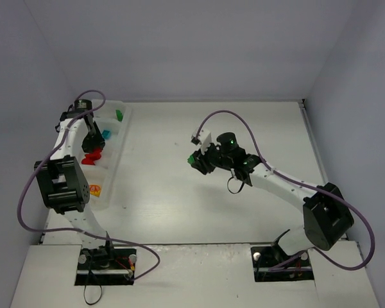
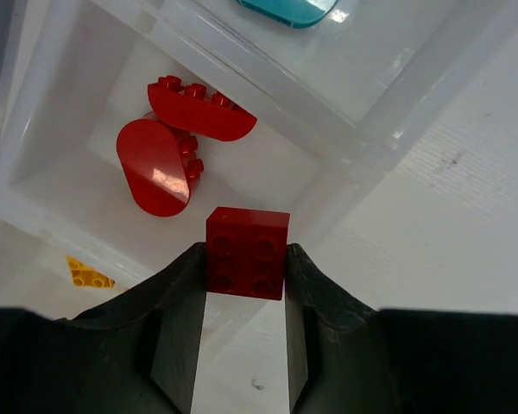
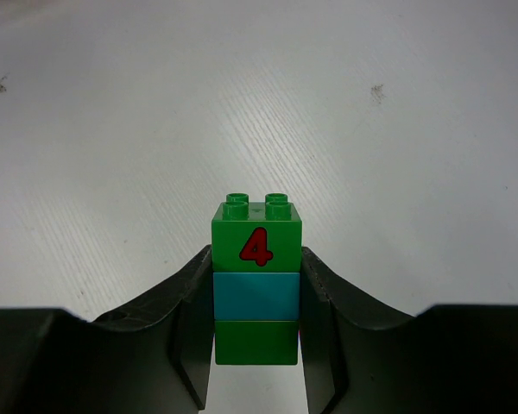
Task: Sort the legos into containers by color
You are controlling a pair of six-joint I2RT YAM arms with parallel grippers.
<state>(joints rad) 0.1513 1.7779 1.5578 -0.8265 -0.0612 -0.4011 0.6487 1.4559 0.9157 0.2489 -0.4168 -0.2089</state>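
Left wrist view: the left pincer (image 2: 244, 259) grips a red square brick (image 2: 247, 246) over the tray (image 2: 345, 147) wall, with red rounded bricks (image 2: 160, 164) beyond. Dropped here, it might tumble beside the other red bricks. The right pincer (image 3: 255, 259) clamps a green-teal-green stack (image 3: 255, 297) above the worktop (image 3: 371, 172).

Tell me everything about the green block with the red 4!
It tops a tower of three smooth plastic bricks: green with round studs and a red 4 on its side, teal-blue in the middle, green at the bottom. The right gripper pinches the tower from both sides, black fingers pressing its sides. The white table lies behind it.
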